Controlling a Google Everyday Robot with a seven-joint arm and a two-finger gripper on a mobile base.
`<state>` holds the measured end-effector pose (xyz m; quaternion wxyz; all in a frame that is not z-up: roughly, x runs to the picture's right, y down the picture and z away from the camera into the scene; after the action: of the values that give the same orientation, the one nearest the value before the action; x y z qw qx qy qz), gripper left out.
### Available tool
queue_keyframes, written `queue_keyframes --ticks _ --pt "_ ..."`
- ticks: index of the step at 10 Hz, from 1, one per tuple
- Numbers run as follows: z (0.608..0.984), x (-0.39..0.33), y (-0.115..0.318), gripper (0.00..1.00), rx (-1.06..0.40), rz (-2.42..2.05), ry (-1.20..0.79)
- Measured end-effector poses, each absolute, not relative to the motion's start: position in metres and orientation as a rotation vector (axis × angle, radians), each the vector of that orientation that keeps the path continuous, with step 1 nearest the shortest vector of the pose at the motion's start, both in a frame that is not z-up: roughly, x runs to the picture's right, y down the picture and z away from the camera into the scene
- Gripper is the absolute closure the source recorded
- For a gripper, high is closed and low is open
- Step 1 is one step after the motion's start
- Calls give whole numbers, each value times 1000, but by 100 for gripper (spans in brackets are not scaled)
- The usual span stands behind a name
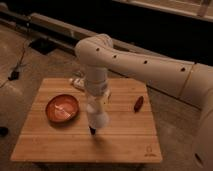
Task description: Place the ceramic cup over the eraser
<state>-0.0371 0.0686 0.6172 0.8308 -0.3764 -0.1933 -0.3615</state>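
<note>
My gripper (96, 106) hangs straight down from the white arm over the middle of the wooden table (125, 140). It is shut on the small white ceramic cup (97, 119), which points downward. The cup is directly over the black eraser (93, 131) and covers its upper part. Only the eraser's lower end shows below the cup's rim, standing on the table.
A wide orange-red bowl (62, 108) sits left of the cup. A red oval thing (138, 103) lies to the right. A cream flat block (78, 83) lies at the table's back edge, behind the arm. Dark floor and a low ledge surround the table.
</note>
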Motion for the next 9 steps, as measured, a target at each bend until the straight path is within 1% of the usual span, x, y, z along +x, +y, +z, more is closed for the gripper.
queue_keyframes --ticks 4,9 --pt "633 -56 73 100 -797 -793 -441" --pt "654 -62 78 100 -786 -789 -477"
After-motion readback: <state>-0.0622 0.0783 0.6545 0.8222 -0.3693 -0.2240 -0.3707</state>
